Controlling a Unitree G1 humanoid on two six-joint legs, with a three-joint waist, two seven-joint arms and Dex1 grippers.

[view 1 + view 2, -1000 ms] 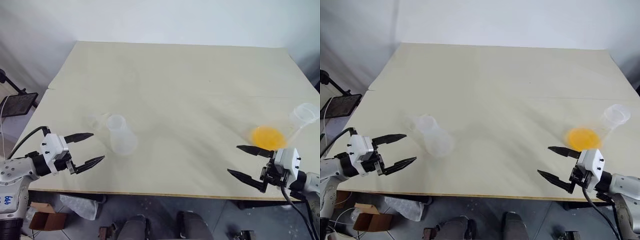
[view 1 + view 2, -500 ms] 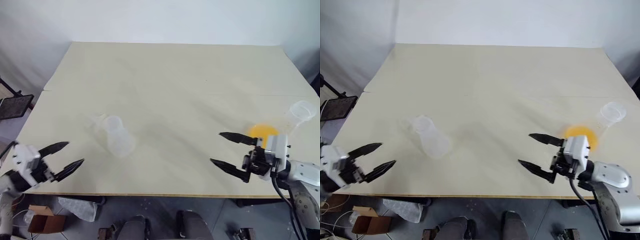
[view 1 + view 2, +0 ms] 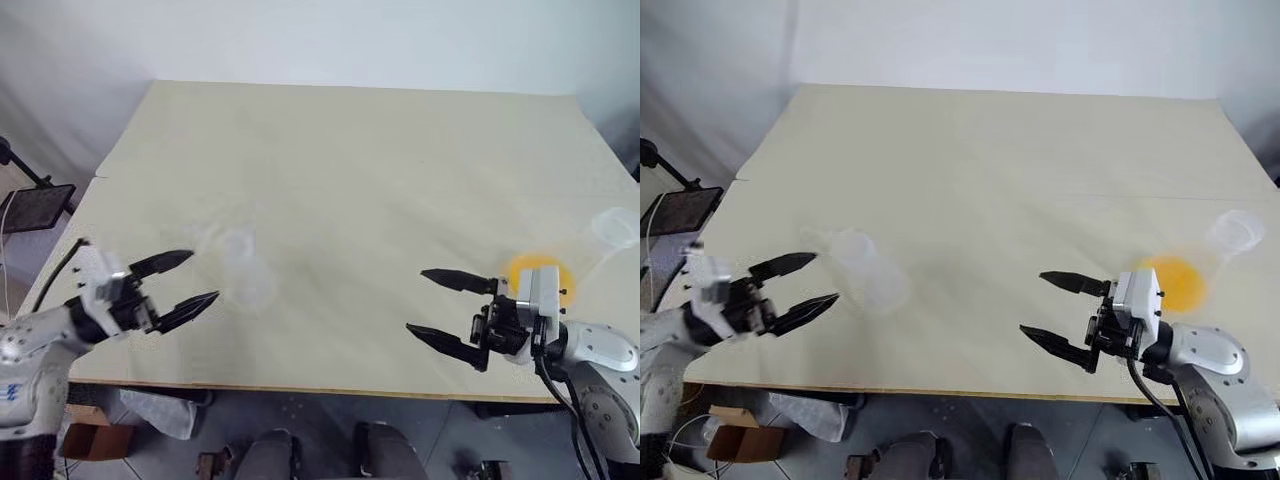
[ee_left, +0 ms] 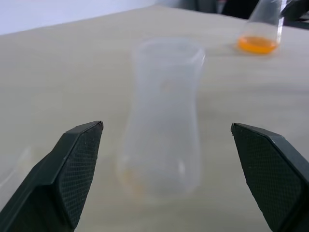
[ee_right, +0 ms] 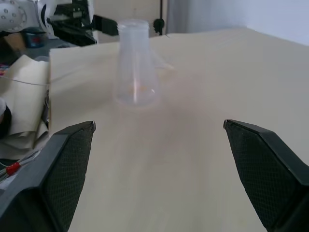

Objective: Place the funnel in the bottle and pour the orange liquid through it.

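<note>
From my head cameras, my left gripper [image 3: 185, 284] hangs with its fingers spread wide and empty, the bottle [image 3: 246, 272] just beyond its tips. My right gripper [image 3: 438, 307] is equally splayed, holding nothing, with the orange liquid [image 3: 533, 272] close behind it.

Along my left wrist, the bottle [image 4: 164, 121] stands upright between my parted fingers [image 4: 72, 164], and the orange liquid [image 4: 257, 44] sits well beyond it.

Along my right wrist, the bottle [image 5: 134, 63] stands far ahead; the funnel [image 5: 161, 64] seems just beside it.
</note>
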